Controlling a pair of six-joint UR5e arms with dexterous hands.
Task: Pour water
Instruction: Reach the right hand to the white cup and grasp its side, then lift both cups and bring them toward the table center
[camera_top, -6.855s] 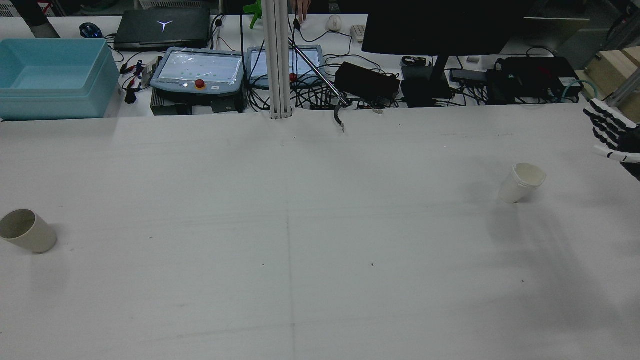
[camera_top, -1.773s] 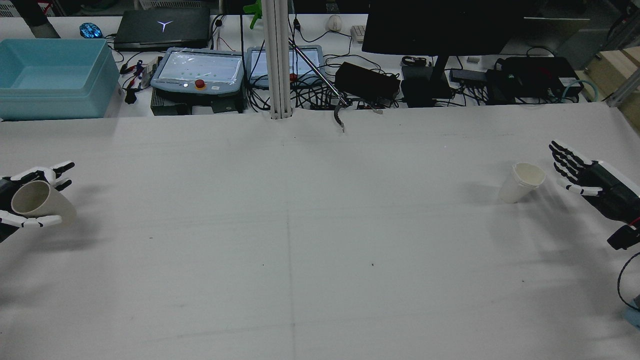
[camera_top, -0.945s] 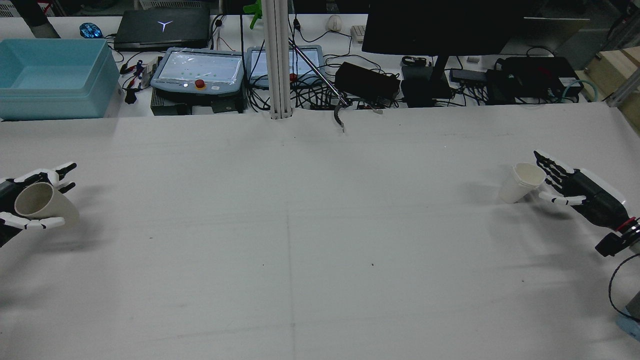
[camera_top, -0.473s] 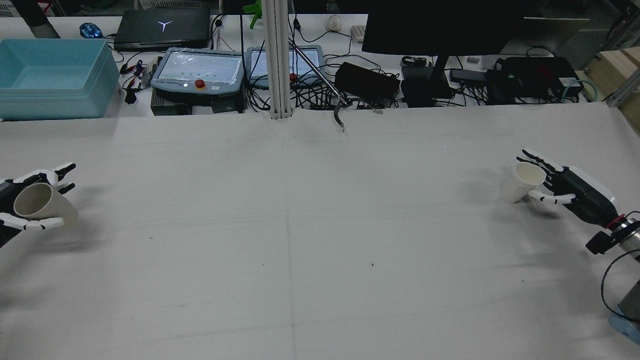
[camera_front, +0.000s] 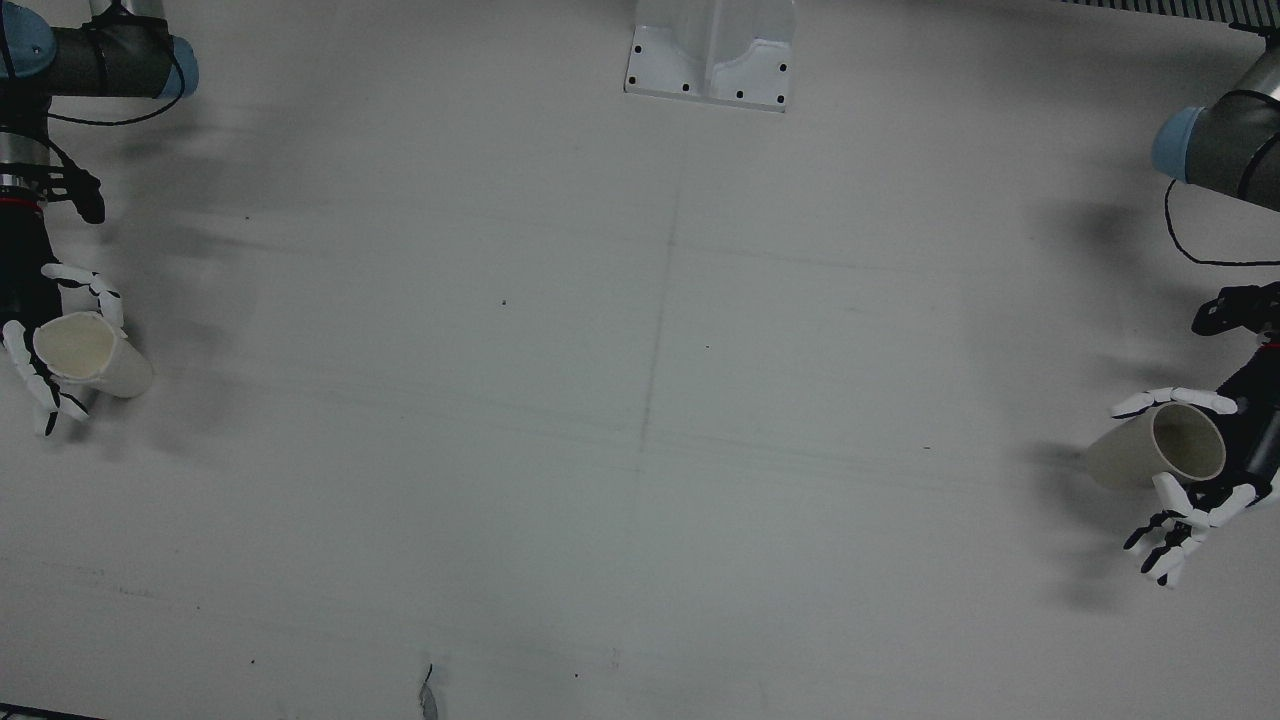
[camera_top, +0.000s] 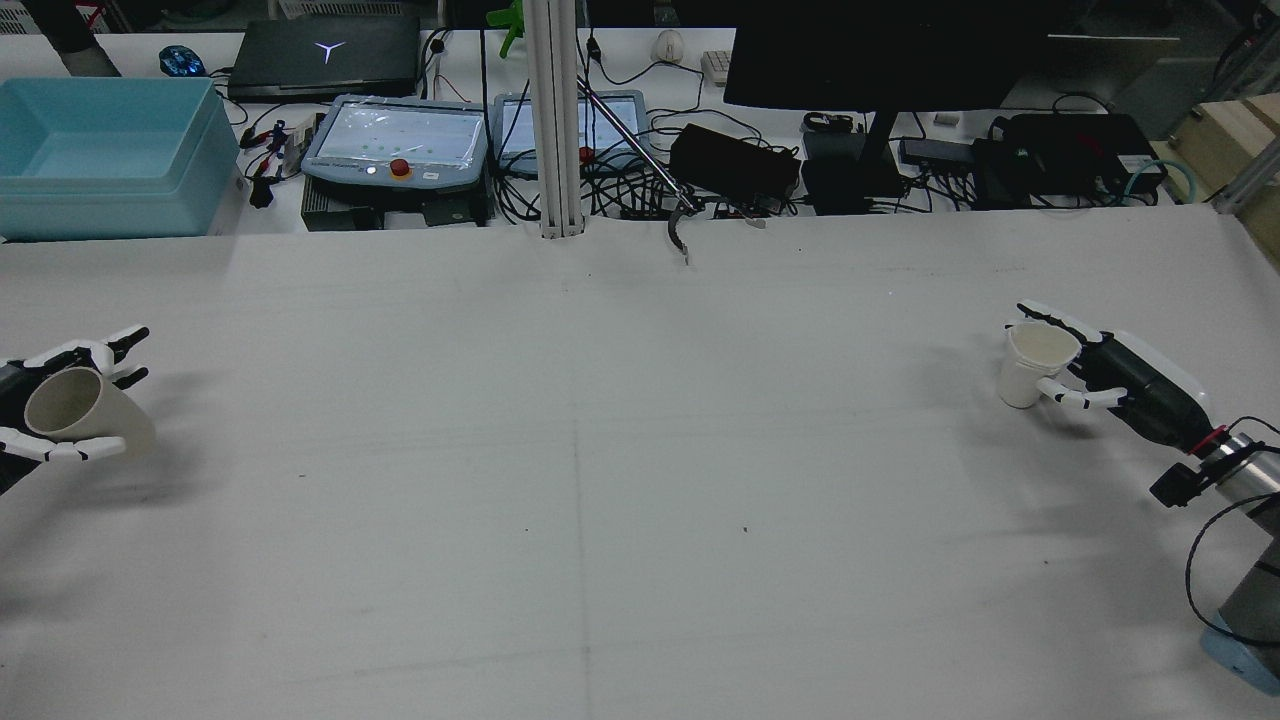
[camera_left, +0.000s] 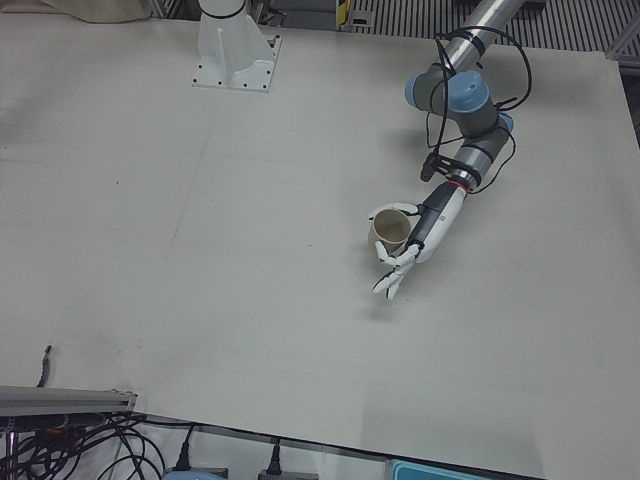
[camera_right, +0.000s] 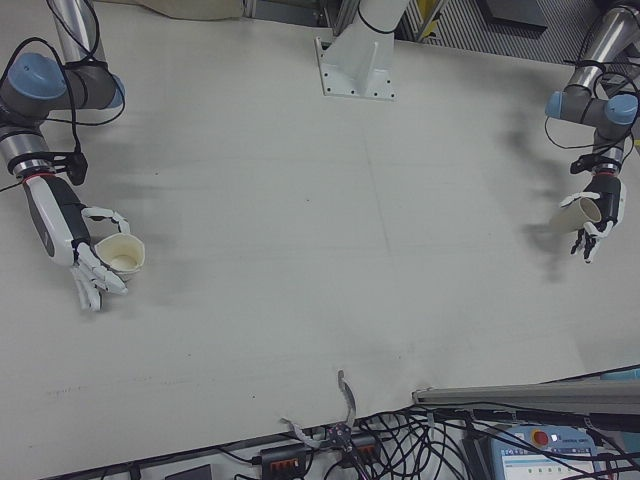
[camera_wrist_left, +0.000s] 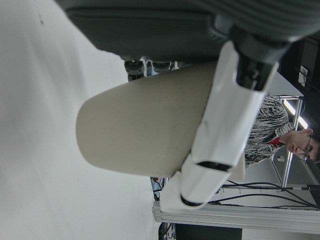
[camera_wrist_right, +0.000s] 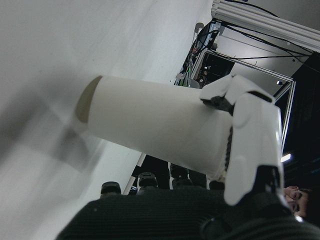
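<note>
A beige cup (camera_top: 85, 415) is in my left hand (camera_top: 40, 405) at the table's left edge in the rear view, tilted and a little above the table. It also shows in the front view (camera_front: 1150, 455), the left-front view (camera_left: 388, 228) and the left hand view (camera_wrist_left: 145, 125), with a finger (camera_wrist_left: 220, 135) pressed on its side. A white cup (camera_top: 1035, 362) stands at the right, tilted, with my right hand (camera_top: 1095, 365) wrapped round it. It shows in the front view (camera_front: 95, 355), the right-front view (camera_right: 122, 255) and the right hand view (camera_wrist_right: 150, 125).
Past the table's far edge stand a blue bin (camera_top: 100, 150), two teach pendants (camera_top: 395, 140), a monitor (camera_top: 880, 60) and cables. A white post (camera_top: 555, 120) rises at the far middle. The pedestal base (camera_front: 710, 50) sits at the robot's side.
My right hand came in from the right edge and closed round the white cup, nudging it slightly left. My left hand took the beige cup earlier and has hardly moved since.
</note>
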